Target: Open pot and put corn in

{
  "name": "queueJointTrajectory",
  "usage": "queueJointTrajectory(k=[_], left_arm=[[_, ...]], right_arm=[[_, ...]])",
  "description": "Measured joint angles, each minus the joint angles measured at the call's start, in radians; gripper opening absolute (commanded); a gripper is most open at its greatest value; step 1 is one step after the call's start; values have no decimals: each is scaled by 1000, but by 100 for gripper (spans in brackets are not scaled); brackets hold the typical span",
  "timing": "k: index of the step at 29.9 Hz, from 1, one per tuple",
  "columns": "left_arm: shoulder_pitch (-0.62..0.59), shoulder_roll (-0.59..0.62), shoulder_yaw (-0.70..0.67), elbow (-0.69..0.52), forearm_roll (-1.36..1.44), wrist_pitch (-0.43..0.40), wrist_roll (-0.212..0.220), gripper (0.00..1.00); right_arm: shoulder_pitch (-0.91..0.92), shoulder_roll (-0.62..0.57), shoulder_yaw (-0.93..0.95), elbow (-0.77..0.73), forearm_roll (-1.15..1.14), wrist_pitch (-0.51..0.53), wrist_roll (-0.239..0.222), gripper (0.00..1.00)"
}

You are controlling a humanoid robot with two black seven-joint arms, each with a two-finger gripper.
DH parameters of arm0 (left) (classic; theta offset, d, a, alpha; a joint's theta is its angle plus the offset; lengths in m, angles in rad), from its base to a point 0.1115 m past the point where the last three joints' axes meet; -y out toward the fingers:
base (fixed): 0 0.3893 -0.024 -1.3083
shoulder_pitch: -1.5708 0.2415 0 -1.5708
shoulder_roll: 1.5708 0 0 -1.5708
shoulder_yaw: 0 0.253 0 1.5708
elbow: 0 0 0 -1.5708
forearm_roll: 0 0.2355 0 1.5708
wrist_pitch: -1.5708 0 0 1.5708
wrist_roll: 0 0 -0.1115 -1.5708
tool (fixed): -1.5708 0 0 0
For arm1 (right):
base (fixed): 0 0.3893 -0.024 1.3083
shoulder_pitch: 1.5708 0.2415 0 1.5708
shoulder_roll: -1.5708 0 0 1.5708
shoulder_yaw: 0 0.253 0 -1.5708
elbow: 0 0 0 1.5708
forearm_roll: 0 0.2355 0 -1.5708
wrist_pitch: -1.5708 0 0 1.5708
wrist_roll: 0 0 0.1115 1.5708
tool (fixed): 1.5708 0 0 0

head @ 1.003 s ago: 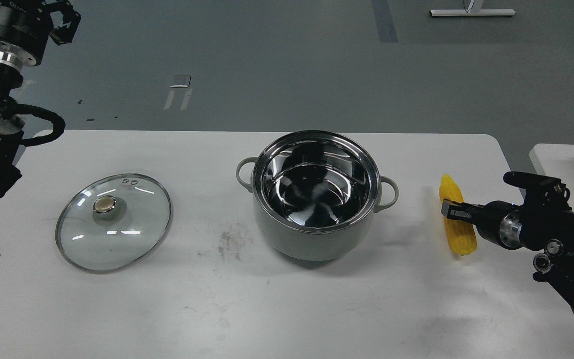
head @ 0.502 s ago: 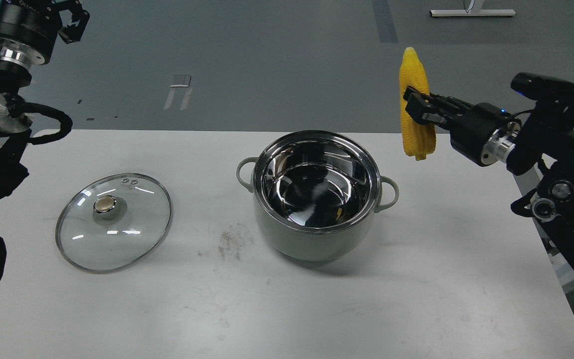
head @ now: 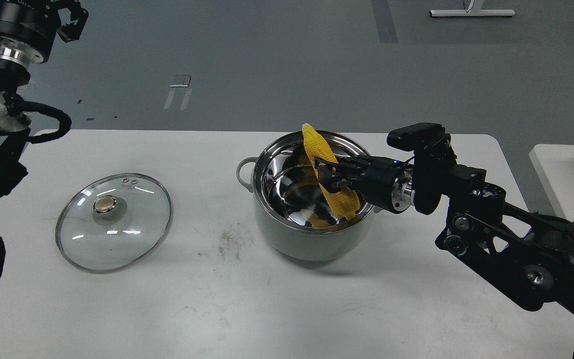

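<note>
The pale grey-green pot stands open in the middle of the white table, its shiny steel inside showing. My right gripper is shut on the yellow corn and holds it tilted over the pot's mouth. The corn's pointed end sticks up past the far rim and its thick end hangs low inside the pot. My left gripper is raised at the top left, far from the pot; its fingers are too dark to tell apart.
The glass lid with a brass-coloured knob lies flat on the table left of the pot. A second white table stands at the right edge. The table has a smudge left of the pot.
My right gripper picked the corn off the table at the right, lifted it high, then carried it left and down over the pot's mouth. The left arm has barely moved.
</note>
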Motion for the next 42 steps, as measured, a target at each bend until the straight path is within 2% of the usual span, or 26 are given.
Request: queueJointTrajectory(k=[3, 7, 16, 21, 25, 32, 42], left_arm=[[0, -2, 0, 0, 0, 0, 0, 98], [0, -3, -1, 0, -1, 0, 0, 98], [-4, -6, -4, -1, -3, 0, -1, 98], [-16, -9, -1, -1, -4, 0, -1, 98], [-17, -2, 0, 0, -7, 0, -3, 98], [-12, 5, -3, 0, -15, 0, -6, 98], [-6, -8, 0, 0, -15, 0, 2, 98]], right_arm=[[0, 4, -1, -1, 1, 0, 0, 78], [0, 11, -1, -1, 1, 0, 0, 94], [16, 14, 16, 2, 3, -2, 3, 98], [64, 31, 197, 4, 18, -15, 12, 100], [73, 105, 455, -12, 58, -14, 13, 100], [79, 139, 810, -108, 374, -17, 13, 100], [95, 104, 1034, -429, 976, -18, 16, 100]])
